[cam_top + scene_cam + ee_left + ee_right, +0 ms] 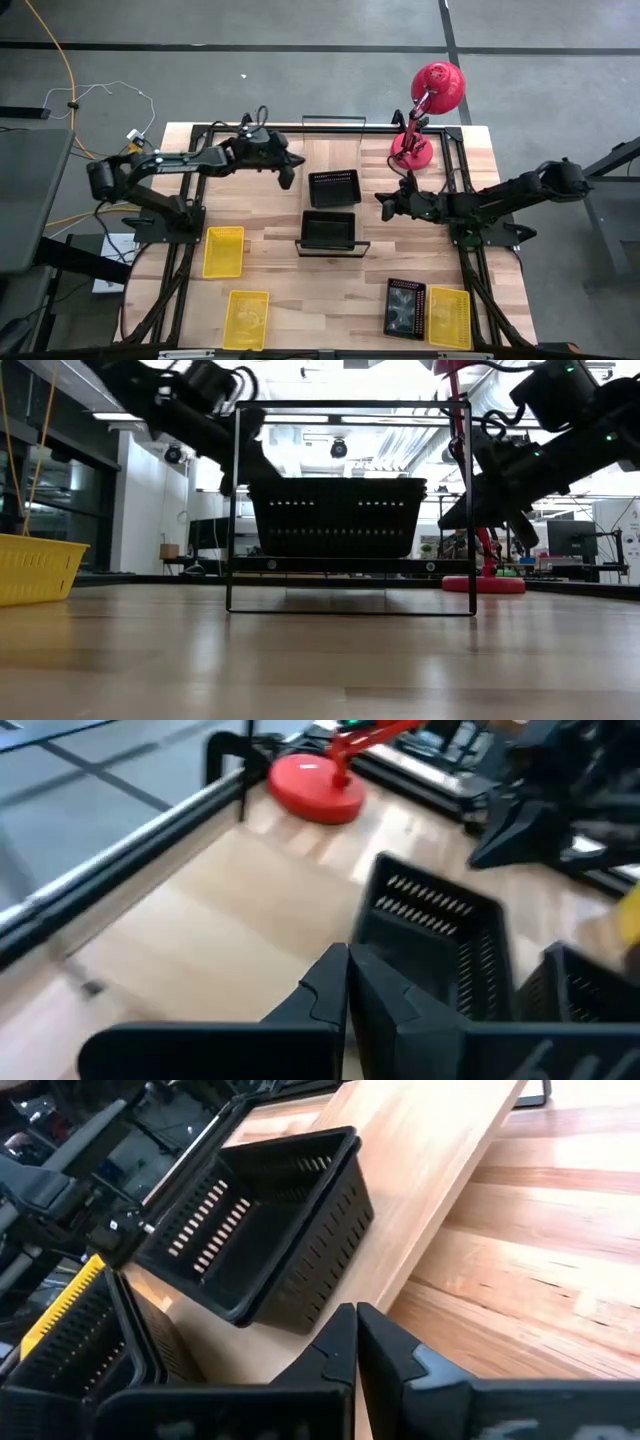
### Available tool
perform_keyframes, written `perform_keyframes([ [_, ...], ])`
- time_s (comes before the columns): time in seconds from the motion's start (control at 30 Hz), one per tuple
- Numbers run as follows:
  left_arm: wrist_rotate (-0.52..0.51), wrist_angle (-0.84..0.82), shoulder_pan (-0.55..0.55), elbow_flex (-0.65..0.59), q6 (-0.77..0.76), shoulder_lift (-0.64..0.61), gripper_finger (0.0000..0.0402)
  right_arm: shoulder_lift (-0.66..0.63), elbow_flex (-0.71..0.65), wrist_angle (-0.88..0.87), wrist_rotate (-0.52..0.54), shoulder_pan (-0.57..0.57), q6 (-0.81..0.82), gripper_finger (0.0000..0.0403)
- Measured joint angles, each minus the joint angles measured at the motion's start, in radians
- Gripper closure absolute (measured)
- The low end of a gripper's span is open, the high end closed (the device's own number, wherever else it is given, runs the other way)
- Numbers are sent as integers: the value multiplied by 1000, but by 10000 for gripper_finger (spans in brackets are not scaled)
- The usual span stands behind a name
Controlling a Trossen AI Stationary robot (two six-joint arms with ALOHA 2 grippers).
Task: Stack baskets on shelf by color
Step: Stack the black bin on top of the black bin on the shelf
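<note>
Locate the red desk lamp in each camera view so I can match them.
High view: red lamp, far table edge, right of centre.
Low view: base right of the black baskets.
Left wrist view: base beyond the black baskets.
Right wrist view: absent.
Shared landmark: the black baskets.

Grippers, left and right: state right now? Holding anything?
Left gripper: shut, holding nothing, above the table beside the black basket.
Right gripper: shut, holding nothing, on that basket's other side.
</note>
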Motion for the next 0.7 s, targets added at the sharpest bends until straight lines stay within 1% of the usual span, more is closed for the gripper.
perform_keyframes([
  [0.07,29,-16,-9,57,-1,63,402,9,8,1,4,0,1,403],
  [0.2,33,-91,-28,173,48,181,401,31,39,2,6,0,20,403],
  [0.33,34,-154,-31,251,119,247,401,97,87,0,1,2,18,403],
  [0.43,32,-182,-29,282,155,262,401,160,118,1,0,3,16,403],
  [0.5,32,-181,-28,289,174,263,401,193,130,0,19,3,25,403],
  [0.57,31,-189,-28,288,191,266,401,215,138,3,30,3,49,403],
  [0.7,30,-224,-21,288,217,267,401,245,153,8,15,3,61,403],
])
